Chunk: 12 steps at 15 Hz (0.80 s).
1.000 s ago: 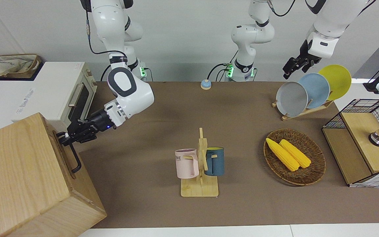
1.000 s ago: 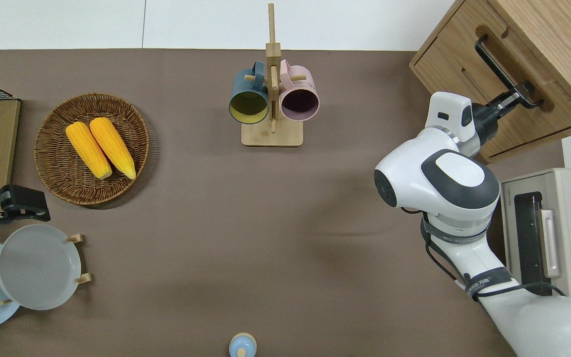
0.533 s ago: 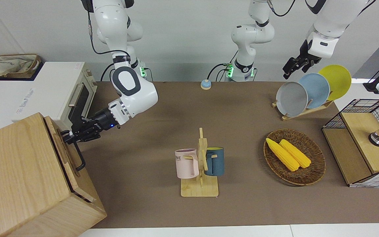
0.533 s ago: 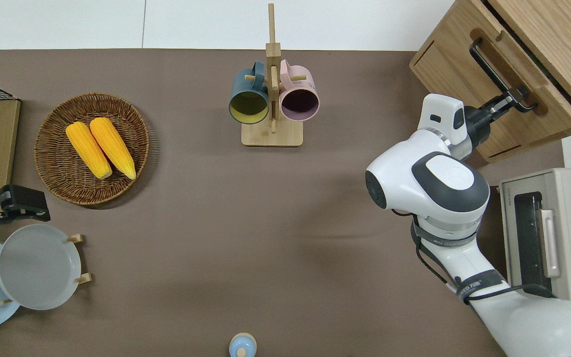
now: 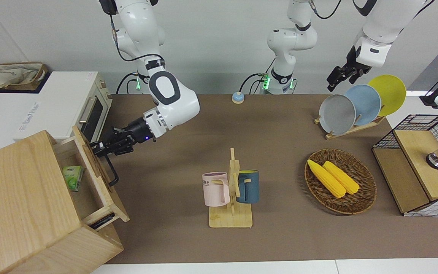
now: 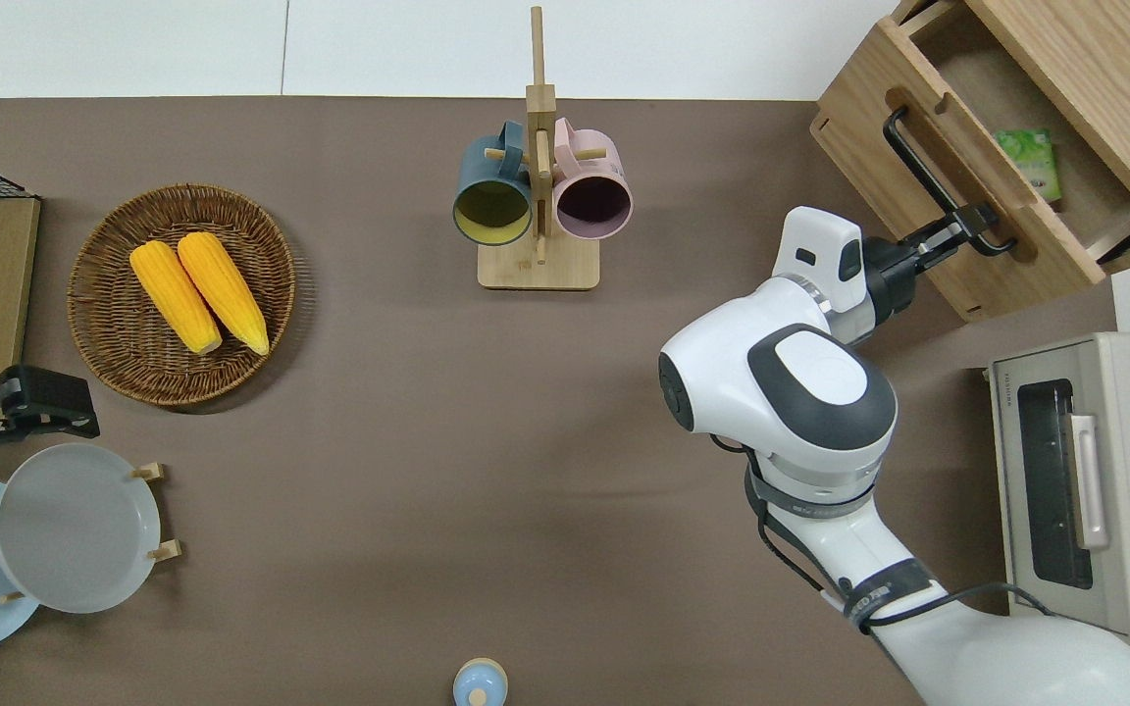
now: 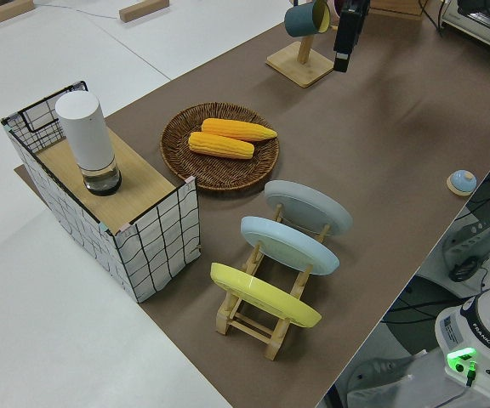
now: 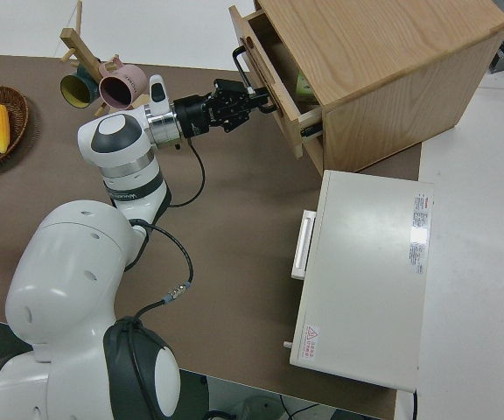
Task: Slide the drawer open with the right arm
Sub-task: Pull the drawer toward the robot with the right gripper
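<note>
My right gripper (image 6: 969, 222) is clamped on the black bar handle (image 6: 933, 182), at the end of the bar nearer to the robots, with my wrist running level toward the drawer front. In the front view my fingers (image 5: 98, 146) close around the top corner of the bar.

The drawer (image 5: 89, 179) stands partly pulled out of the pale wooden box (image 5: 17, 205), which sits at the far end of the table, farther from the robots than the toaster oven (image 6: 1085, 471). Inside the open tray lies a small green packet (image 6: 1028, 159); a dark side runner (image 5: 102, 221) shows beneath the drawer's edge.

Handling, as I judge it:
- Rigid wood, nothing fragile. The load is light, just the one packet.
- It rides on runners, so it should travel smoothly if pulled straight along them.
- My hold is off-centre. A pull from one end of the bar could rack the drawer and bind it. The middle of the bar would be the better hold.
- The bar is metal and probably slick. A hooked grip around it suits a pull better than a pinch.
- The box itself looks heavy enough to stay put, though I cannot tell if it is fixed.

The left arm is parked.
</note>
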{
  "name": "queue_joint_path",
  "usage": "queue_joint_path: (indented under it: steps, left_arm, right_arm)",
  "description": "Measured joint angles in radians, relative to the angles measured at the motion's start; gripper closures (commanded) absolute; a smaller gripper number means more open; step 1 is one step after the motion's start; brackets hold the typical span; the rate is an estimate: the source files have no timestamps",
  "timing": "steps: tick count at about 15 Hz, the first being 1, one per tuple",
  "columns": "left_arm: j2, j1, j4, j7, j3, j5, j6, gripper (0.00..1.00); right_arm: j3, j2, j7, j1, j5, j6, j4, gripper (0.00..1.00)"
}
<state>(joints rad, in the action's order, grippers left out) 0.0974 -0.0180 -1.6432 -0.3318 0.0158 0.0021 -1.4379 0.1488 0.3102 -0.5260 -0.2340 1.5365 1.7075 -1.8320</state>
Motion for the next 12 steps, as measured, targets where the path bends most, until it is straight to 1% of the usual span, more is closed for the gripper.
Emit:
queue_joint_path:
  steps: [2, 5, 6, 7, 9, 11, 12]
  left_arm:
    - [0.0, 0.0, 0.0, 0.0, 0.0, 0.0, 0.0, 0.01]
    - [0.0, 0.0, 0.0, 0.0, 0.0, 0.0, 0.0, 0.01]
    - [0.0, 0.0, 0.0, 0.0, 0.0, 0.0, 0.0, 0.01]
    - [0.0, 0.0, 0.0, 0.0, 0.0, 0.0, 0.0, 0.01]
    - [0.0, 0.0, 0.0, 0.0, 0.0, 0.0, 0.0, 0.01]
    - [0.0, 0.0, 0.0, 0.0, 0.0, 0.0, 0.0, 0.01]
    - [0.0, 0.0, 0.0, 0.0, 0.0, 0.0, 0.0, 0.01]
  right_arm:
    - [0.023, -0.002, 0.001, -0.005, -0.021, -0.031, 0.001, 1.0]
    - [0.074, -0.006, 0.003, -0.008, -0.064, -0.086, 0.003, 1.0]
    - [0.111, -0.009, 0.004, -0.009, -0.09, -0.121, 0.004, 1.0]
    - [0.129, -0.01, 0.004, -0.009, -0.102, -0.138, 0.005, 1.0]
    - [0.199, -0.013, 0.004, -0.01, -0.143, -0.197, 0.007, 1.0]
    - [0.238, -0.014, 0.004, -0.012, -0.164, -0.227, 0.008, 1.0]
    - [0.244, -0.014, 0.004, -0.012, -0.167, -0.232, 0.008, 1.0]
